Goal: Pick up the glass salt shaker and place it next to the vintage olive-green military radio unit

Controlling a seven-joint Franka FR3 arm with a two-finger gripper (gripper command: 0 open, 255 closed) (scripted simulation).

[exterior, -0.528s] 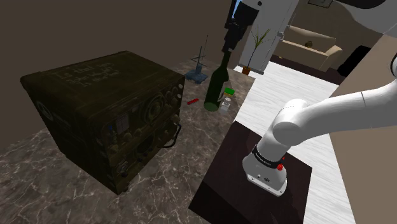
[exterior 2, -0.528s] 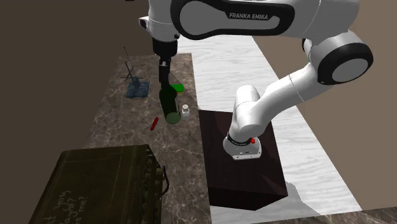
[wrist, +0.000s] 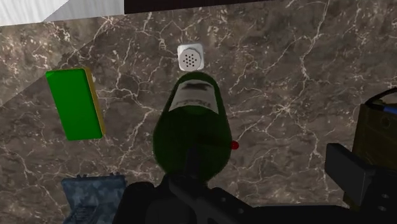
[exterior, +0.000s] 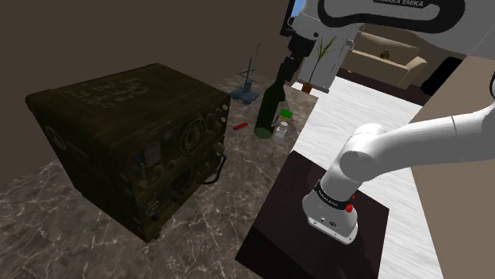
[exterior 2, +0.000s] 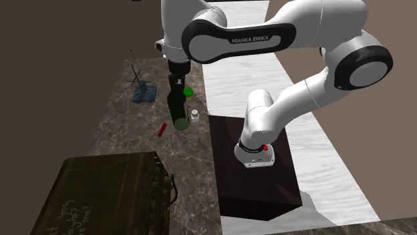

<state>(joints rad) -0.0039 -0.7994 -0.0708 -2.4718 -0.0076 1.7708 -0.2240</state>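
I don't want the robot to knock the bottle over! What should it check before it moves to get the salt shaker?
1. Salt shaker standing upright on the marble counter: ok.
2. Hand right above the shaker: not ok, it hangs over the green bottle.
3. Room around the shaker: not ok, the bottle stands close beside it.
4. Nothing on top of the shaker: ok.
5. Bare counter beside the radio for setting the shaker down: ok.
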